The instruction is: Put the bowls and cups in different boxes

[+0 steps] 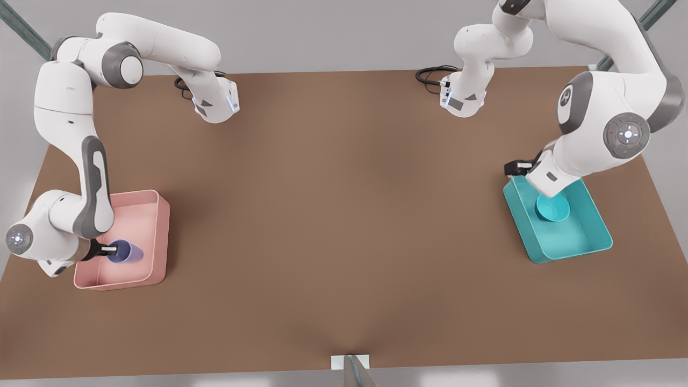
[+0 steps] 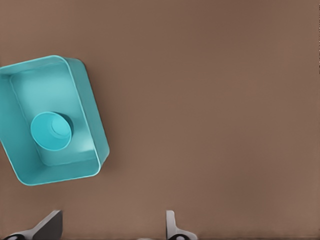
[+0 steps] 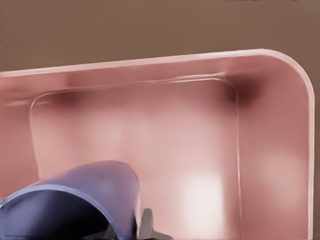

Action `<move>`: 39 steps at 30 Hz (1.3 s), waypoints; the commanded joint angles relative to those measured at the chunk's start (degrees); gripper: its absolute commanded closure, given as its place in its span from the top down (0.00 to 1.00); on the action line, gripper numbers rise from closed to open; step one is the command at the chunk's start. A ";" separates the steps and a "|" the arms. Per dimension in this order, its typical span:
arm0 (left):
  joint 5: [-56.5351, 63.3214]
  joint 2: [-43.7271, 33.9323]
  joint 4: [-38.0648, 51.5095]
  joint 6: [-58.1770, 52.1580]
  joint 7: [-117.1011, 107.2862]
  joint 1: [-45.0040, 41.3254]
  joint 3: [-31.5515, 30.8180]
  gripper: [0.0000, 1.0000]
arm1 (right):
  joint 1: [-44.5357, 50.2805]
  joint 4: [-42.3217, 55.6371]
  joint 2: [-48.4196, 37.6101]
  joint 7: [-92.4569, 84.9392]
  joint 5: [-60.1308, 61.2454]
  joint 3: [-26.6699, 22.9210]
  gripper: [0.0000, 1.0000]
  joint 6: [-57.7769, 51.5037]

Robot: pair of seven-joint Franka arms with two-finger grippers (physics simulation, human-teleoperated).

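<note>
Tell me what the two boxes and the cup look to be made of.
Pink box and teal box: likely moulded plastic, given the thin walls, rounded corners and soft satin highlights. Cup: looks like smooth lavender plastic with a thin rim, though matte ceramic can't be excluded. The right gripper holds it.

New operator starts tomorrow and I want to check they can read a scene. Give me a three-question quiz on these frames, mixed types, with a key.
1. True or false: the small round teal bowl sits inside the shallow teal plastic box.
2. The left gripper, above the brown table beside the teal box, is: A) open B) shut on the bowl C) shut on a cup.
3. Fill in: the right gripper is shut on the lavender-purple tumbler cup over the pale ____ plastic box.

Key: 1 true; 2 A; 3 pink.
</note>
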 commanded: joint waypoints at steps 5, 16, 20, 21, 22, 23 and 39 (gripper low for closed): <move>1.24 -0.01 0.03 -3.30 -0.57 0.09 -0.07 1.00 | -0.07 0.19 0.76 -13.44 0.28 0.08 1.00 1.19; 1.06 -0.19 0.03 -5.33 -0.22 0.61 0.11 1.00 | 0.11 4.31 -9.17 -13.88 3.00 4.99 1.00 -17.69; 0.98 0.08 -0.06 -5.50 -0.31 0.26 0.11 1.00 | 3.97 6.79 -17.43 17.32 2.21 10.89 1.00 -31.59; 0.98 0.08 -0.06 -6.03 -0.31 0.09 0.11 1.00 | 4.07 6.61 -20.16 17.59 1.95 10.89 1.00 -34.49; 0.89 0.17 -0.15 -6.03 -0.22 0.09 0.11 1.00 | 4.06 6.87 -23.22 17.41 1.94 10.71 1.00 -37.04; 0.98 0.17 -0.23 -5.94 -0.22 0.17 0.11 1.00 | 3.72 7.40 -24.56 16.88 2.65 10.45 1.00 -37.40; 0.89 0.34 -0.41 -6.03 -0.31 0.53 0.11 1.00 | 14.79 5.56 -27.46 17.59 3.97 1.66 1.00 -36.96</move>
